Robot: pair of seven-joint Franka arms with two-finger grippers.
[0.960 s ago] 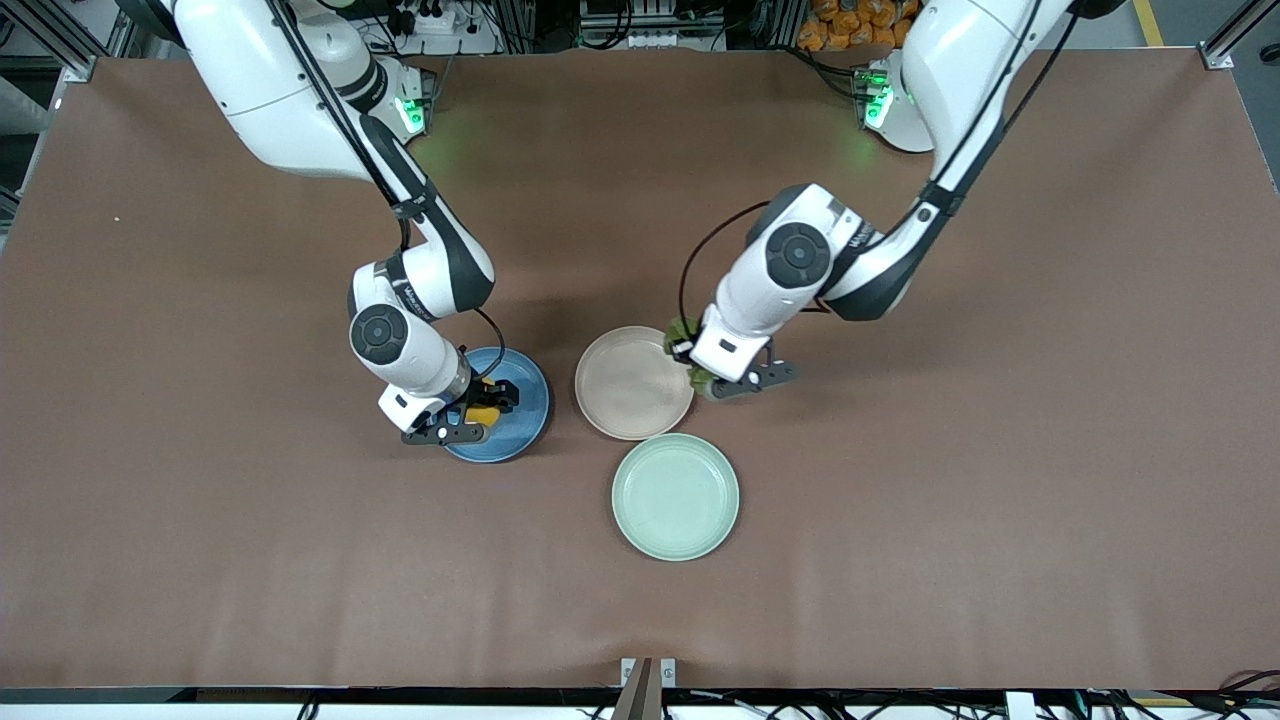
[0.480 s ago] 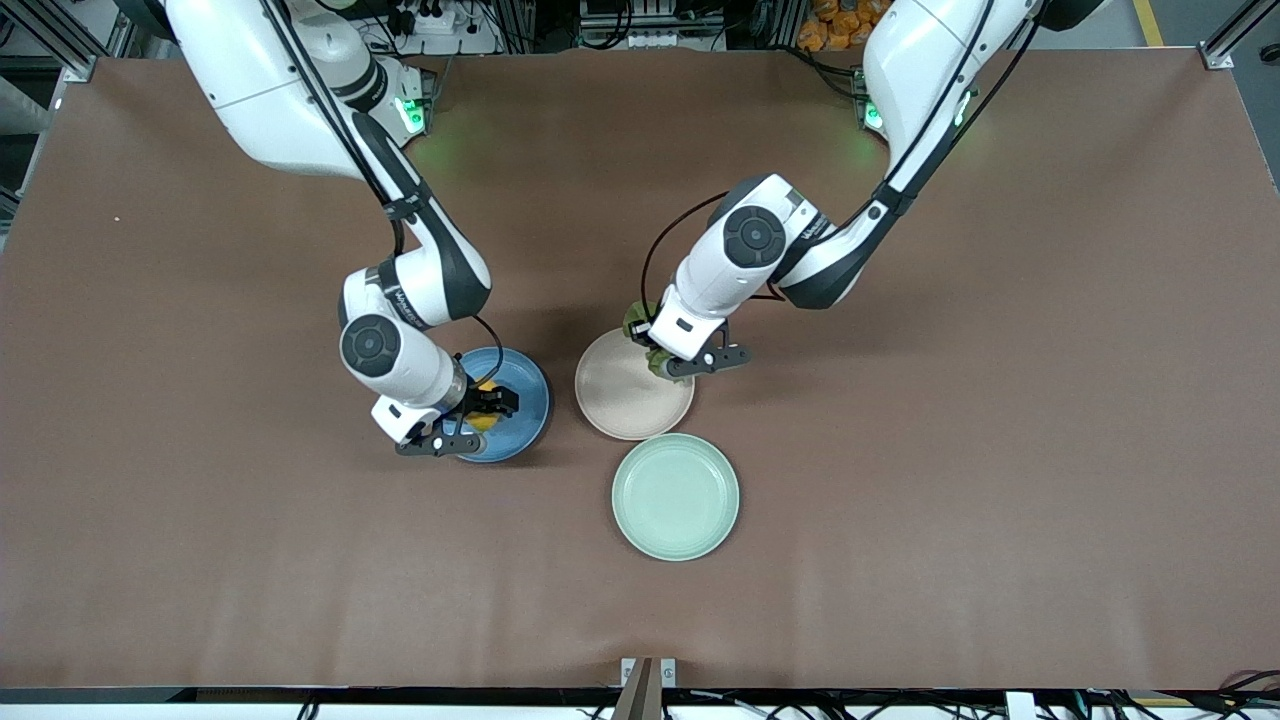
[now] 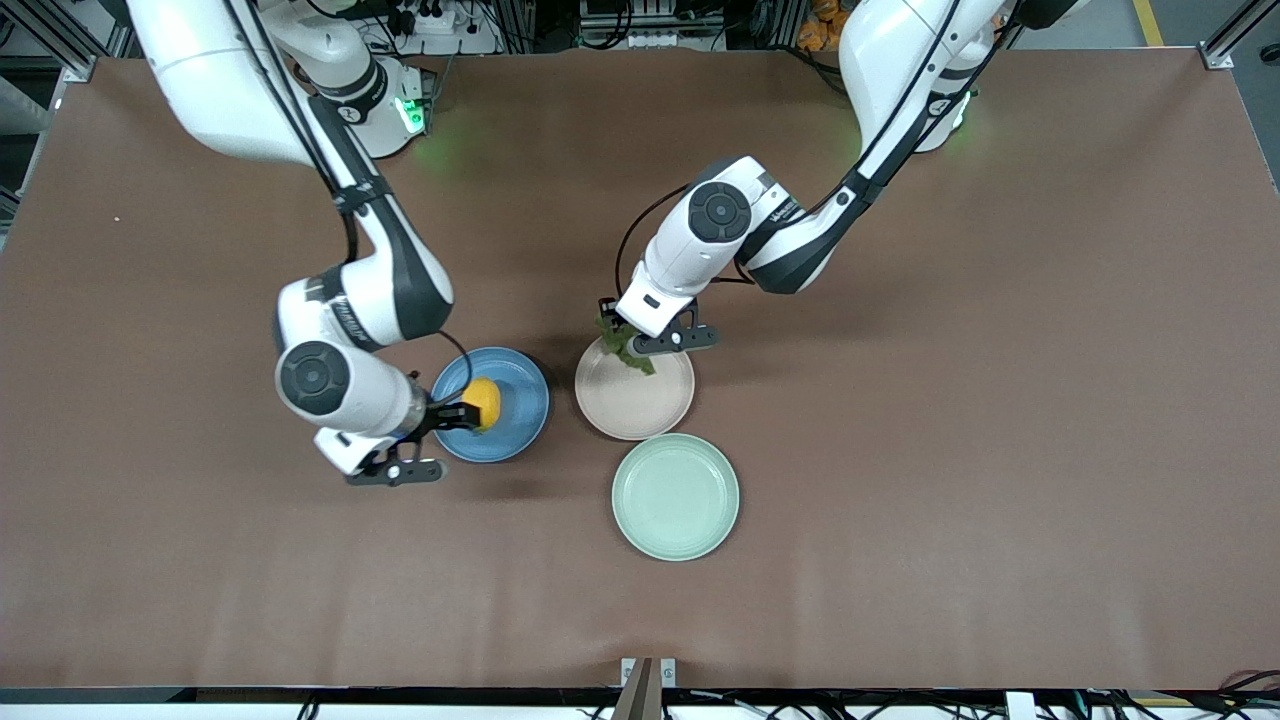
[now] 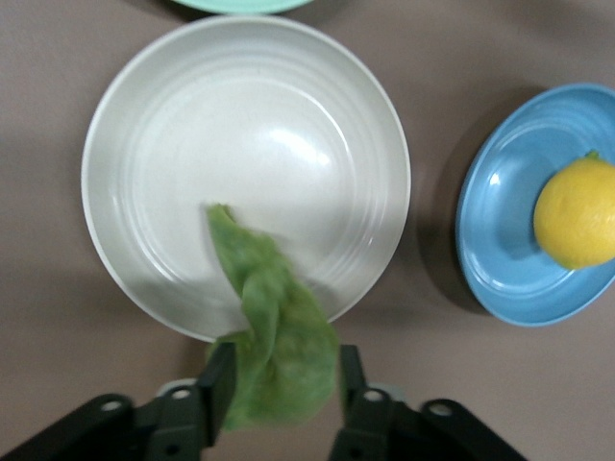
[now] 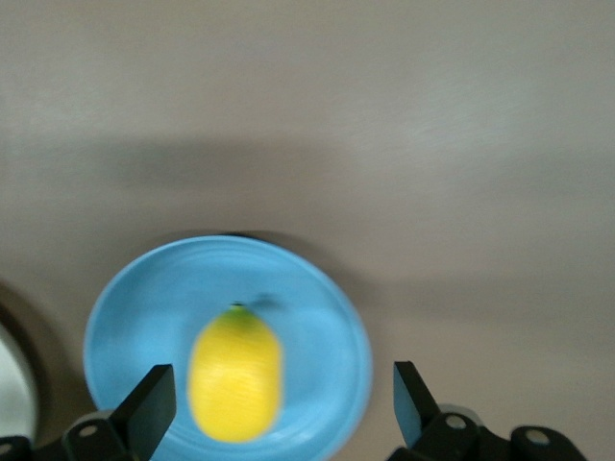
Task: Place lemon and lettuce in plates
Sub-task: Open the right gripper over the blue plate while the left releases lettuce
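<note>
Since 1 s ago: both arms shifted. R gripper [image 3: 440, 418] let go of lemon [image 3: 482, 401] and backed off the blue plate [image 3: 510, 432] toward R arm's end of table; jaws spread wide, empty. Lemon sits in blue plate, on the part toward R arm's end. L gripper [image 3: 640, 345] carried lettuce [image 3: 626, 347] over the beige plate [image 3: 640, 405], above its rim farthest from the front cam.

L wrist view: leaf [image 4: 274, 336] hangs between L fingers [image 4: 219, 384], jaws part-spread; can't tell if it's pinched or just resting there. Its tip dangles over plate interior, bulk over rim.

Step in hand: drop lettuce. To do well: nudge L gripper toward plate centre, lower, open fully, lift straight up. Risk: leaf drapes on rim or sticks to a pad.

Mint plate [image 3: 675, 497] nearer cam, not used.
</note>
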